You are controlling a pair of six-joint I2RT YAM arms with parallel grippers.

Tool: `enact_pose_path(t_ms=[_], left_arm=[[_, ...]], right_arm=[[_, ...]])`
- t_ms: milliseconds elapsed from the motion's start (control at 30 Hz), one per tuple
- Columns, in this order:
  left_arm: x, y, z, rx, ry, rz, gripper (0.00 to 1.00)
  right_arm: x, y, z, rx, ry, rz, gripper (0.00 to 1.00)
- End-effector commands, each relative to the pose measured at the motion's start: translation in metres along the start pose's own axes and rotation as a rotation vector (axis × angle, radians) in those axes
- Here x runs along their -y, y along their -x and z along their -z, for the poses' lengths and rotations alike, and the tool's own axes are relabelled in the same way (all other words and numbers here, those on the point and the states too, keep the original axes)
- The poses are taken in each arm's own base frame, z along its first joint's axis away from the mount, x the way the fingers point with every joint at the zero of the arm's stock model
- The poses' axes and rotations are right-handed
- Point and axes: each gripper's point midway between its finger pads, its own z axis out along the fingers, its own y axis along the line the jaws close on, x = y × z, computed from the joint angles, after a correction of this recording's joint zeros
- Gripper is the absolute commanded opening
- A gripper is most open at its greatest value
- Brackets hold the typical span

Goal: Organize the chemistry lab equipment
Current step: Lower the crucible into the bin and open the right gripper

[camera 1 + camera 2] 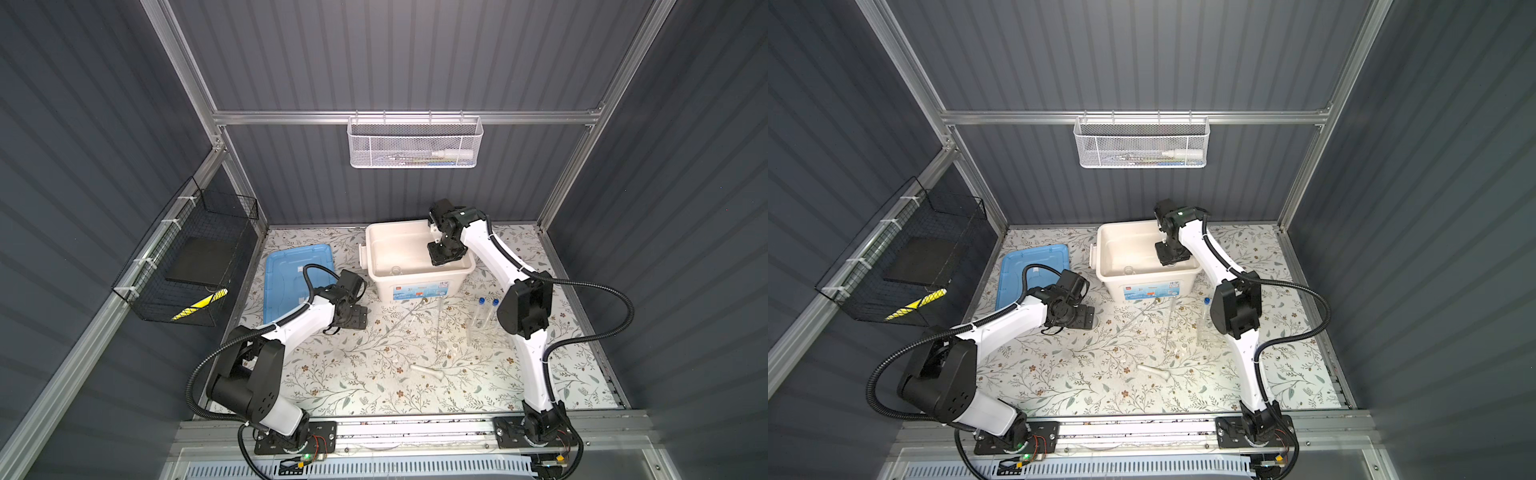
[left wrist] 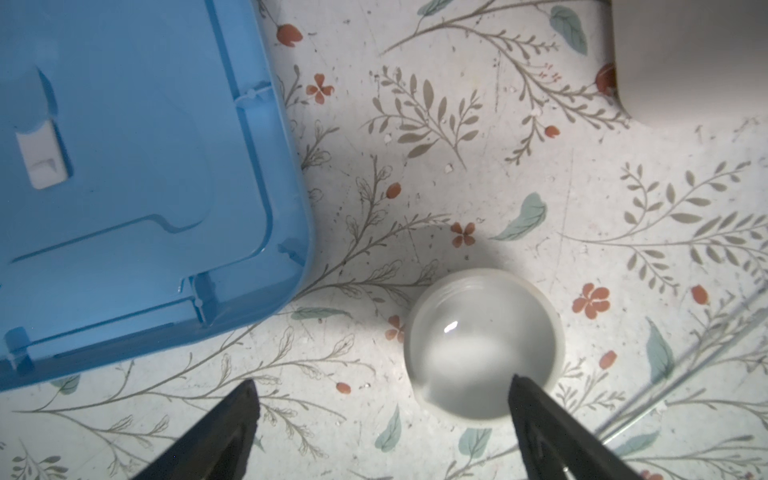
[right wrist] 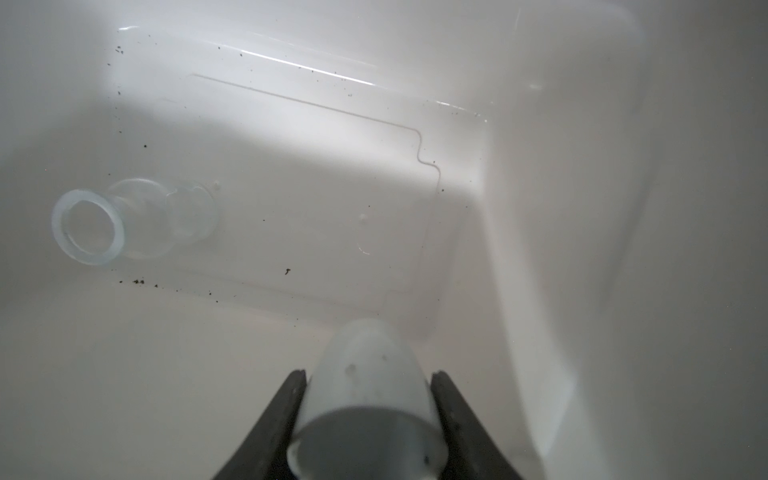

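1. L gripper [image 2: 382,382]: jaws spread wide, nothing held. Hangs over small white bowl [image 2: 484,345] on table beside blue lid [image 2: 124,166].
2. R gripper [image 3: 369,375]: jaws clamped on 2nd white bowl [image 3: 365,403], inside white tub [image 3: 582,208].
3. Clear glass vessel stands upright on tub floor.
4. Pestle [image 1: 428,371], rods [image 1: 405,316], and 2 blue-capped tubes [image 1: 482,311] in rack [image 1: 488,337] sit on table in front of tub.

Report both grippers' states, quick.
Left gripper: open, empty, over a white bowl.
Right gripper: closed on a second white bowl, inside the tub.
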Motion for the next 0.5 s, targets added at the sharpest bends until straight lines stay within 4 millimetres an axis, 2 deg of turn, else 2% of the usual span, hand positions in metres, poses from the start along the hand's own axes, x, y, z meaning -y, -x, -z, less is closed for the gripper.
enact_pose_path(t_ms=[0,200,467], left_arm=[[0.002,0.005,0.001,0.005,-0.017,-0.006,0.96],[0.004,0.006,0.002,0.008,-0.024,-0.004,0.95],[0.002,0.004,0.0,0.002,-0.018,-0.001,0.95]], right_arm=[[0.013,-0.016,-0.016,-0.084,-0.031,0.0,0.39],[0.021,-0.029,-0.028,-0.153,-0.04,0.001,0.41],[0.03,-0.033,-0.045,-0.202,-0.054,0.014,0.41]])
